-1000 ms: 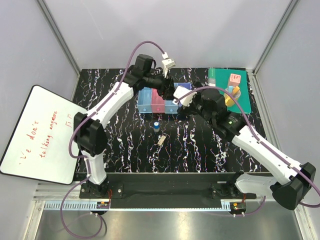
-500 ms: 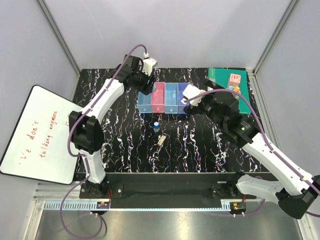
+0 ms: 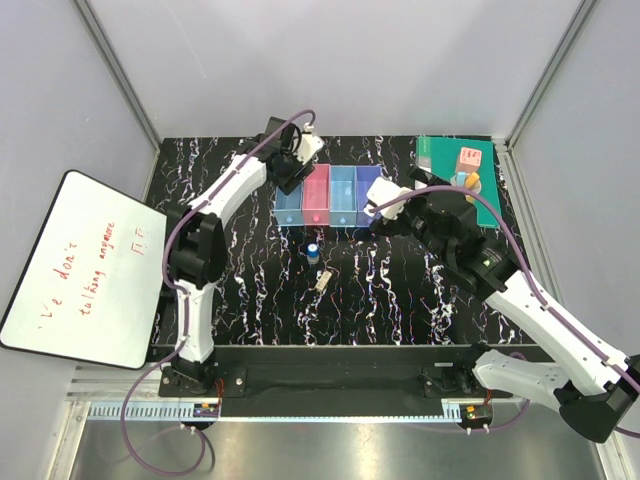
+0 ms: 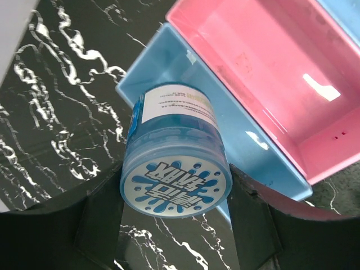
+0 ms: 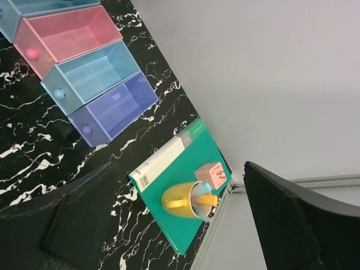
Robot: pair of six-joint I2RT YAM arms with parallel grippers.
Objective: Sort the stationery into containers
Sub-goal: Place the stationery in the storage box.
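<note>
My left gripper (image 3: 292,166) is at the far end of the light blue bin (image 3: 289,206). In the left wrist view it (image 4: 175,188) is shut on the round blue disc (image 4: 175,163), a tub with a printed lid, held over the light blue bin's (image 4: 169,62) end wall. The pink (image 3: 316,195), blue (image 3: 343,196) and purple (image 3: 368,188) bins stand in a row beside it. My right gripper (image 3: 384,214) is open and empty by the purple bin. The blue cylinder (image 3: 313,252) and the pale clip (image 3: 323,281) lie on the table in front of the bins. The orange-yellow stick (image 5: 209,198) stands in the mug. No packet shows.
The green book (image 3: 450,170) lies at the back right with the pink cube (image 3: 467,158) and yellow mug (image 3: 463,186) on it. A whiteboard (image 3: 80,265) leans at the left edge. The black marbled table (image 3: 400,290) has metal frame posts at its back corners.
The left gripper has come down. The left has gone to the far end of the light blue bin with the disc; the right has barely moved and is still by the purple bin.
</note>
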